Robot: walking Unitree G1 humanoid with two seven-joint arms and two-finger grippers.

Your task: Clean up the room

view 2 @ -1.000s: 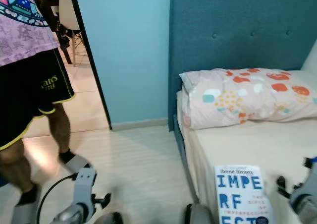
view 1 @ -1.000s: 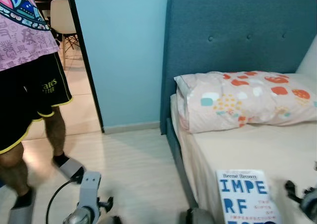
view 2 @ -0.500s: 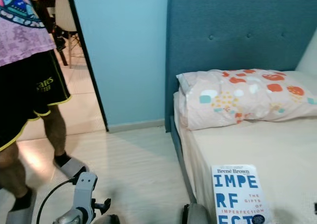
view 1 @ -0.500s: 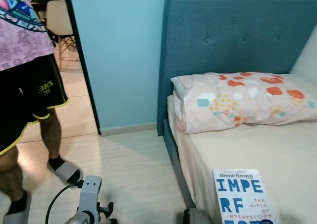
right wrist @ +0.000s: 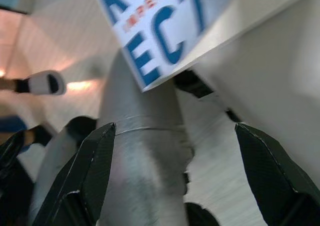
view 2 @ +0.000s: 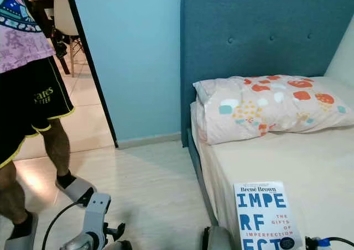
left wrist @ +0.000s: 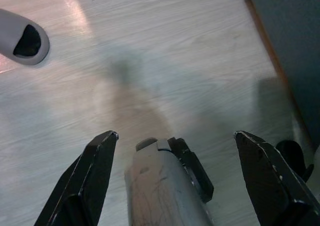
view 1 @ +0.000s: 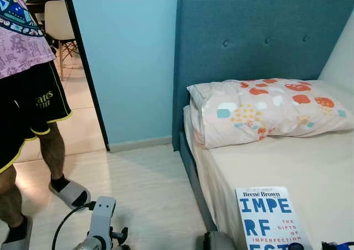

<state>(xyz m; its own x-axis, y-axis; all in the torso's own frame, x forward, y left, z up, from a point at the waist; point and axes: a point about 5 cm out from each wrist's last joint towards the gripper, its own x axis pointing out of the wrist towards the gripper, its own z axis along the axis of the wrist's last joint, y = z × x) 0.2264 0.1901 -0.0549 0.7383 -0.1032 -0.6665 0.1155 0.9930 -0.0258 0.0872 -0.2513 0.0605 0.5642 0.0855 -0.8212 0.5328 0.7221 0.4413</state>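
A white book (view 1: 268,219) with big blue letters lies flat on the beige mattress (view 1: 298,161), close to its near left edge. Beyond it a pillow (view 1: 265,109) with coloured spots rests against the blue headboard (view 1: 249,34). My right gripper (right wrist: 175,130) is open and hangs low beside the bed, with the book's corner (right wrist: 165,31) jutting over the mattress edge beyond its fingers. My left gripper (left wrist: 176,136) is open over the wooden floor (left wrist: 165,51) with nothing in it. The left arm (view 1: 100,225) shows at the lower left.
A person (view 1: 27,84) in black shorts and grey slippers stands on the left by the doorway; one slipper (left wrist: 22,38) lies ahead of my left gripper. A chair (view 1: 55,23) stands beyond the door. Pale floor (view 1: 149,189) runs between the person and the bed.
The camera has turned a little, so the bed sits further left in view. My right gripper has dropped from beside the book to below the mattress edge. The person has shifted slightly left.
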